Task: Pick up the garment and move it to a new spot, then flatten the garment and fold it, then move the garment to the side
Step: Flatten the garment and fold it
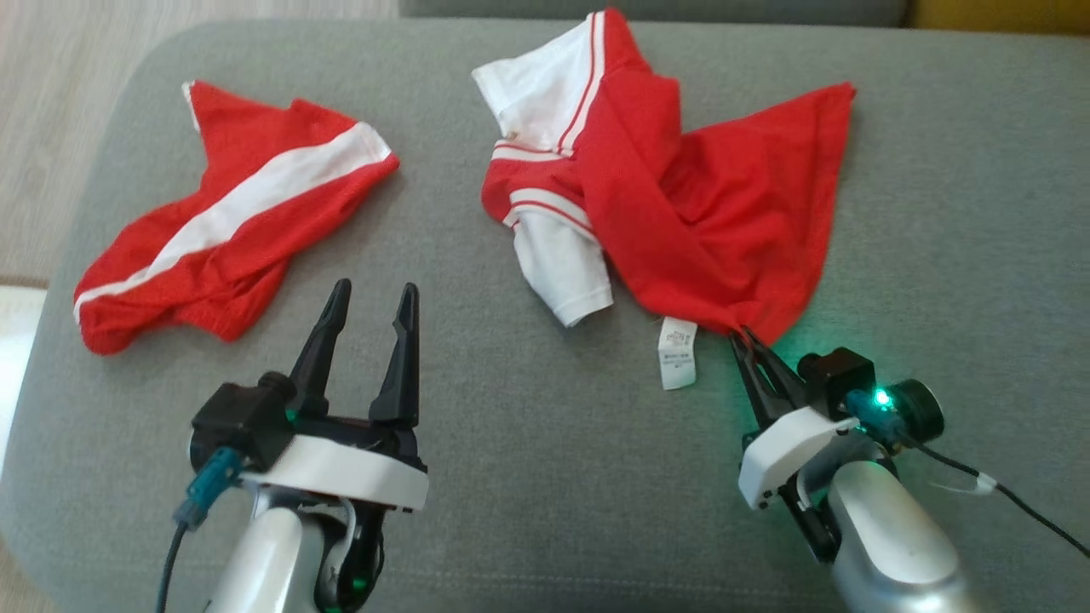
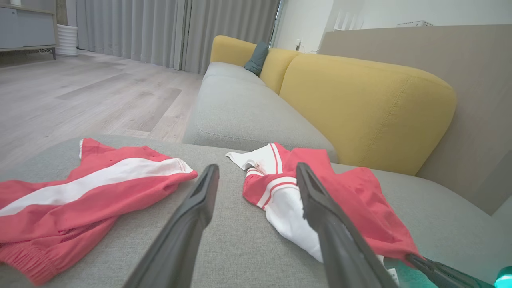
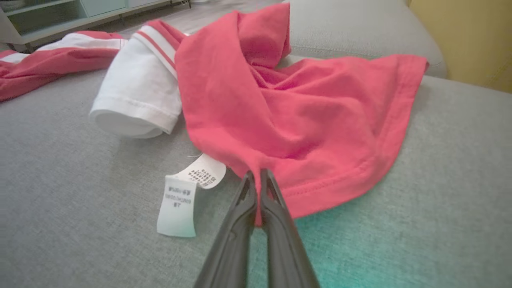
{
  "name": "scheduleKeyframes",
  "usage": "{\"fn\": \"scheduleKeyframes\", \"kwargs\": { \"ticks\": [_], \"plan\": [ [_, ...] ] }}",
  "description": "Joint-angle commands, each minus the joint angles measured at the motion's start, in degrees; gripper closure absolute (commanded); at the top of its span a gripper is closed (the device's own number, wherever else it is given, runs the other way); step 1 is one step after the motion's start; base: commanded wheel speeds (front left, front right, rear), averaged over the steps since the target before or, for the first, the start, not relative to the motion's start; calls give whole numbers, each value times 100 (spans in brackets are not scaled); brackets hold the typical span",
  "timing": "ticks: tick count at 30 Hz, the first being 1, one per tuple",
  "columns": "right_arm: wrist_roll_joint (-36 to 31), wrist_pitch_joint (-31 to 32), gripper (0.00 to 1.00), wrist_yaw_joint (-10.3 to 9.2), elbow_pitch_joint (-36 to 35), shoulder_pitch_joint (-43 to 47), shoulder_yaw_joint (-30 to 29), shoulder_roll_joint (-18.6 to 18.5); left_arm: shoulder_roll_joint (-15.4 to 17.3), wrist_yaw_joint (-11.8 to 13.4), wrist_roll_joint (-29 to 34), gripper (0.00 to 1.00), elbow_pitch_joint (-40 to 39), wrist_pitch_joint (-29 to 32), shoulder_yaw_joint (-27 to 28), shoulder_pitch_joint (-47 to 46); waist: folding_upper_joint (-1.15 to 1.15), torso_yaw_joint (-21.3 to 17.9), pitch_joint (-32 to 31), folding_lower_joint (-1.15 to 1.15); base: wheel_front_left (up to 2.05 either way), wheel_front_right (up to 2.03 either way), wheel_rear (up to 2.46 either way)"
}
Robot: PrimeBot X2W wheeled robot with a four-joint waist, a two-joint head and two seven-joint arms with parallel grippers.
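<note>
Grey cushion (image 1: 545, 477): red shirt (image 1: 707, 221) in right tool (image 1: 743, 335)

The left gripper (image 1: 375, 289) holds its two long dark fingers spread wide, tips pointing away from the robot. Directly behind the fingers sits a white wrist collar (image 1: 341, 472), and behind that the pale left forearm (image 1: 264, 553) slopes back toward the body. The right gripper (image 1: 742, 336) has its fingers pressed together, pinching the near hem of the red garment (image 1: 707, 230) at its tips. In the right wrist view a fold of cloth runs down between the fingers. This gripper tilts inward, toward the left one. A green light (image 1: 881, 398) glows on the wrist behind its fingers, and the silver right forearm (image 1: 886, 545) slants away behind it. The two grippers are well apart.
</note>
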Motion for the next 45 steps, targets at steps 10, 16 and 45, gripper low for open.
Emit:
{"fn": "scheduleKeyframes", "kwargs": {
  "ticks": [10,16,45],
  "plan": [
    [123,-101,100,-4,-1345,360,383,-193,19,83,-62,0,-232,-35,318,179,0,-371,-552,0,0,0,0],
    [391,504,100,-4,-2714,210,211,-716,19,66,-59,0,-287,-35,262,176,0,-323,-503,0,0,0,0],
    [-312,1864,0,-4,1168,-5100,340,-2623,19,68,-388,0,-257,-35,-203,-617,0,1033,824,0,0,0,0]
  ]
}}
